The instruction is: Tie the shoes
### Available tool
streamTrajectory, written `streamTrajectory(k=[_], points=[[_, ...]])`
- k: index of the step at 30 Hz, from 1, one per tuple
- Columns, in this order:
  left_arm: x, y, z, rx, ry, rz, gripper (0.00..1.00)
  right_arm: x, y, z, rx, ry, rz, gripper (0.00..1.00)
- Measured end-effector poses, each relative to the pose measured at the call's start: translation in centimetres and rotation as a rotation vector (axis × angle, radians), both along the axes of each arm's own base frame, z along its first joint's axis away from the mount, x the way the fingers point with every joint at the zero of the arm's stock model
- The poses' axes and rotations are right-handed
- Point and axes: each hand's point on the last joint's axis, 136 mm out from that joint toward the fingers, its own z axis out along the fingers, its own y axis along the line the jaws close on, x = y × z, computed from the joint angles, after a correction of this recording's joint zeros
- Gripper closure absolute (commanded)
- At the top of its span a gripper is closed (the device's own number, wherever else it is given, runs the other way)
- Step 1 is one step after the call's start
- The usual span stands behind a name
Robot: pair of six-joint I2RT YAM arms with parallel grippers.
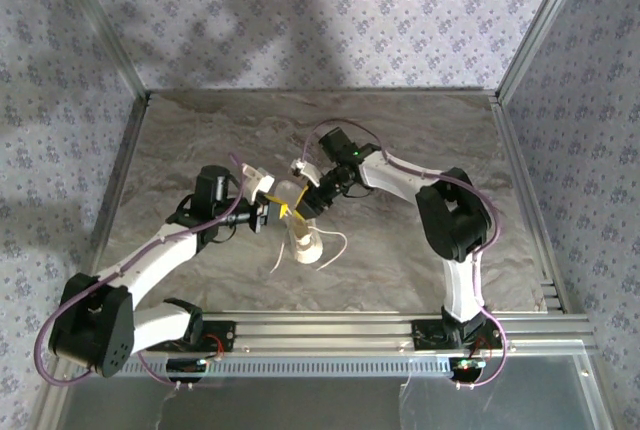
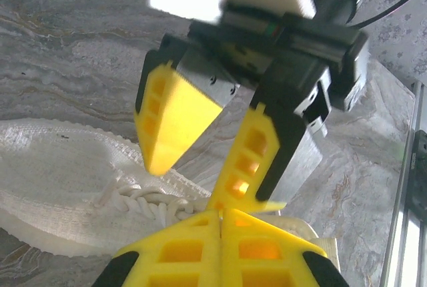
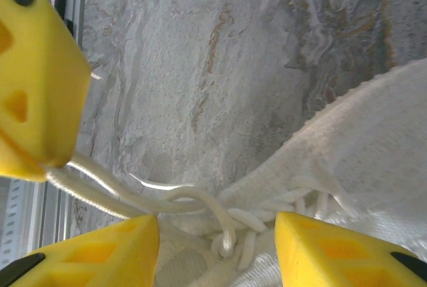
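The left gripper is pinching the white laces between fully closed jaws, while the right gripper is hovering partly open, gripping nothing, astride the lacing of the cream sneaker lying mid-counter.

White shoe and yellow fingers
The right fingers stand apart over the shoe. Two laces run left across the grey table to the left fingers.
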Motion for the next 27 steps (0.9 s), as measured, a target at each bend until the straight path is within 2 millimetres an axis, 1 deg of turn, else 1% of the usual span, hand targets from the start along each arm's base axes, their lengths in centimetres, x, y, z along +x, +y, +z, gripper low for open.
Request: streamTrajectory(k=[7,10,12,16,19,22,27], points=[[-0.3,0.2,-0.3,0.012,0.004,-0.005,1.00,-0.2,0.2,-1.2,-0.019,0.042,0.012,0.51],[-0.3,0.4,-0.7,0.017,0.010,-0.001,1.00,-0.2,0.2,-1.6,-0.028,0.053,0.014,0.53],[-0.2,0.6,-0.9,0.021,0.013,0.007,1.00,-0.2,0.2,-1.8,-0.028,0.057,0.017,0.58],[0.2,1.2,-1.4,0.037,0.018,0.042,1.00,-0.1,0.1,-2.0,-0.027,0.061,0.015,0.76],[0.7,1.9,-1.7,0.051,0.021,0.072,1.00,0.0,0.1,-1.9,-0.021,0.065,0.016,0.84],[1.1,2.4,-1.9,0.062,0.019,0.100,1.00,-0.1,0.1,-1.9,-0.018,0.067,0.017,0.89],[1.8,3.1,-2.6,0.088,0.031,0.145,1.00,-0.1,0.1,-1.9,-0.017,0.070,0.015,0.92]])
